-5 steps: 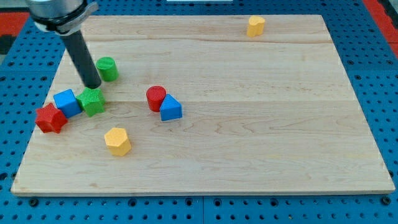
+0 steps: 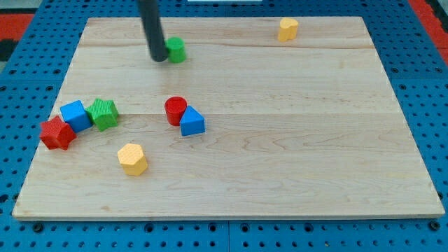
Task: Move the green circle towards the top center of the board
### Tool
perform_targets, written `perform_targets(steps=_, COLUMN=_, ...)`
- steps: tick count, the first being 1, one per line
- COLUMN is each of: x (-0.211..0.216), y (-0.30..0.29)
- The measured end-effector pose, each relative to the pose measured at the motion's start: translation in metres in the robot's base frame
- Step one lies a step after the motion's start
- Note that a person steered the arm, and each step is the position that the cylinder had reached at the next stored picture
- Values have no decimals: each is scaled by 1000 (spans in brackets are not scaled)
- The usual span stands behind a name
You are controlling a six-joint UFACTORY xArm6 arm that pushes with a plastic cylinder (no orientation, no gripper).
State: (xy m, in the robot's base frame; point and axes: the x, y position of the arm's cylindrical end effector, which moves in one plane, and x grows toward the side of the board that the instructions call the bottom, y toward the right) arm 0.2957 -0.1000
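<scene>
The green circle (image 2: 176, 50) is a small green cylinder near the view's top, left of the board's centre line. My tip (image 2: 159, 59) touches its left side; the dark rod rises from there out of the view's top edge. The wooden board (image 2: 280, 140) fills most of the view.
A red cylinder (image 2: 175, 110) and a blue triangle (image 2: 192, 122) sit together left of centre. At the view's left are a green star-like block (image 2: 104, 113), a blue cube (image 2: 75, 115) and a red star-like block (image 2: 56, 133). Yellow blocks lie at lower left (image 2: 132, 158) and top right (image 2: 287, 29).
My tip has moved up and to the right, pushing the green circle from the left part of the board up toward the top. The other blocks have not moved.
</scene>
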Motion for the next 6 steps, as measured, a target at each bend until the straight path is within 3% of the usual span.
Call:
perform_targets(steps=1, x=-17, y=23)
perform_targets(steps=6, x=1, y=44)
